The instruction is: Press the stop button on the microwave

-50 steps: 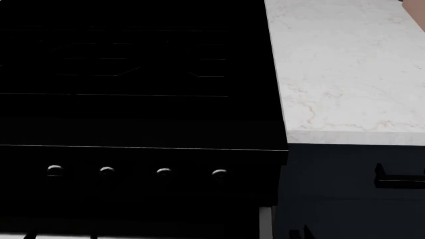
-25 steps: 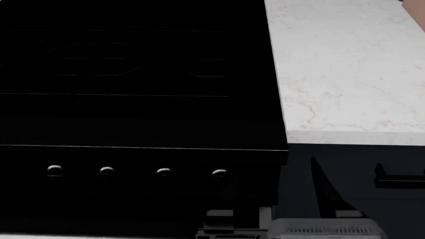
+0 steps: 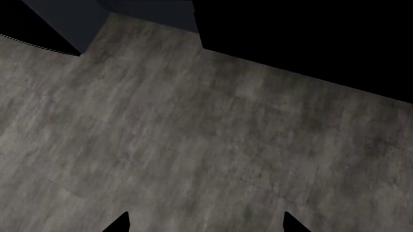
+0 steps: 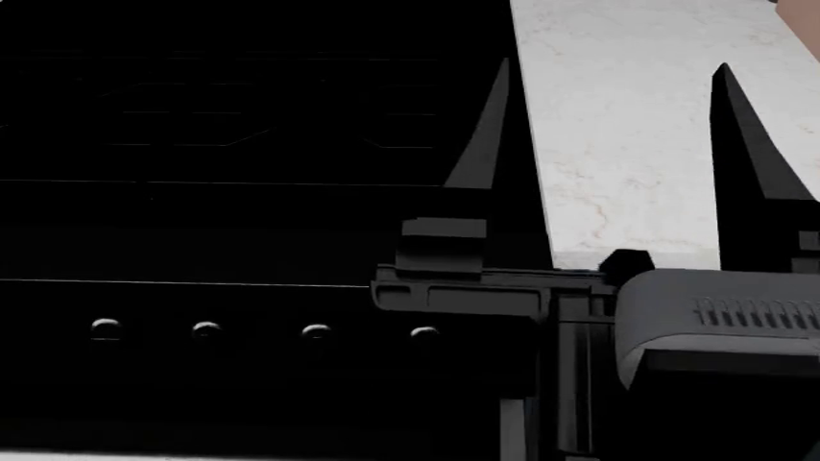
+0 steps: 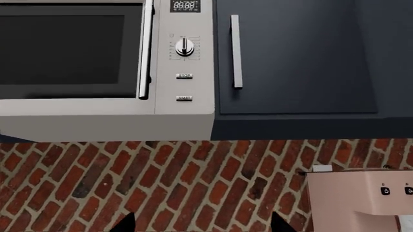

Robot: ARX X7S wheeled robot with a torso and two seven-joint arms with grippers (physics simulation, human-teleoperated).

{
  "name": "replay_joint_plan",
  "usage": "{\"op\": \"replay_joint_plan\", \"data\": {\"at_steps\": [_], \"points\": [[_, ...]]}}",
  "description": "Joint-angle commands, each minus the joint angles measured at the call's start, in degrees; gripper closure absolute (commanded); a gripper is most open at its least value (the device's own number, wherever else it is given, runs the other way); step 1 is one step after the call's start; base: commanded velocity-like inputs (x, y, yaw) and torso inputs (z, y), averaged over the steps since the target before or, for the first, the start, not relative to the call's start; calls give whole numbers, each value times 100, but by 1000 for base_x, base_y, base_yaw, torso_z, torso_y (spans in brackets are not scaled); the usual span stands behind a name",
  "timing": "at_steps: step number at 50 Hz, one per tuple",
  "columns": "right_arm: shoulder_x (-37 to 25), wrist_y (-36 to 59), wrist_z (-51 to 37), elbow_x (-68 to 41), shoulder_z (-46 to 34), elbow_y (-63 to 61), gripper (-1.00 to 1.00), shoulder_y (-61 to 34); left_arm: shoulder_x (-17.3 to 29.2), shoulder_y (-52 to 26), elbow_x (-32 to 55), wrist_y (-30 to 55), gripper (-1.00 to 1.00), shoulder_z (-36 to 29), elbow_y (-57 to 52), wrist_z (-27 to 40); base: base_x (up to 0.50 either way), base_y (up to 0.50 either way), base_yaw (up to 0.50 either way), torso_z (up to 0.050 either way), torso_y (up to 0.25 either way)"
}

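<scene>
The microwave (image 5: 96, 58) shows in the right wrist view, silver with a dark door window. Its control strip carries a display, a dial (image 5: 184, 47), the stop button (image 5: 184, 76) and a start button (image 5: 184, 98) under it. My right gripper (image 4: 609, 125) is open and empty; its two dark fingers stand raised in the head view over the stove's edge and the counter. In its wrist view (image 5: 203, 224) only the fingertips show, well away from the microwave. My left gripper (image 3: 205, 223) is open and empty over a grey floor. The microwave does not show in the head view.
A black stove (image 4: 256, 173) with a row of knobs (image 4: 317, 332) fills the head view's left. A white marble counter (image 4: 666, 144) lies at the right. A brick wall (image 5: 193, 179), a dark cabinet with a handle (image 5: 236, 50) and a pink appliance (image 5: 361, 198) show in the right wrist view.
My right arm has risen into the head view from the bottom edge; its fingers now stand high over the stove and counter edge.
</scene>
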State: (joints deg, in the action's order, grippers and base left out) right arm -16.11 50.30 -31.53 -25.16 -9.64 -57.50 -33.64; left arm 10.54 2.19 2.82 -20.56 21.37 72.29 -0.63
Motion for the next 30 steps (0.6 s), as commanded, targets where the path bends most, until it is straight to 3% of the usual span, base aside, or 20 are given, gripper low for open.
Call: {"op": "replay_joint_plan", "data": {"at_steps": [1,7,21,25,26,27,30], "points": [[-883,780,-2163,-2678,-15,-63,-100,-2087,1,24,-37,17,-100,140,271,-52,0,0,0,0,0],[-670,1285,-2462,-3285,67,328,-100,-3027,1,24,-37,17,-100,140,271,-52,0,0,0,0,0],[-155,2104,-2815,-4006,-61,1518,-100,-4988,1,24,-37,17,-100,140,271,-52,0,0,0,48,132],[-53,1949,-2467,-3530,-440,2271,-100,-5411,1,24,-37,17,-100,140,271,-52,0,0,0,48,133],[-51,1882,-2363,-3362,-570,2453,-100,-5532,-484,566,-298,877,-100,245,271,-302,0,0,0,48,133],[-40,1818,-2263,-3212,-682,2666,-100,-5647,-527,537,-302,1736,-100,233,270,-256,0,0,0,48,131],[8,1691,-2064,-2952,-930,3076,-100,-5842,-651,442,-309,1917,-100,211,269,-90,0,0,0,49,132]]}}
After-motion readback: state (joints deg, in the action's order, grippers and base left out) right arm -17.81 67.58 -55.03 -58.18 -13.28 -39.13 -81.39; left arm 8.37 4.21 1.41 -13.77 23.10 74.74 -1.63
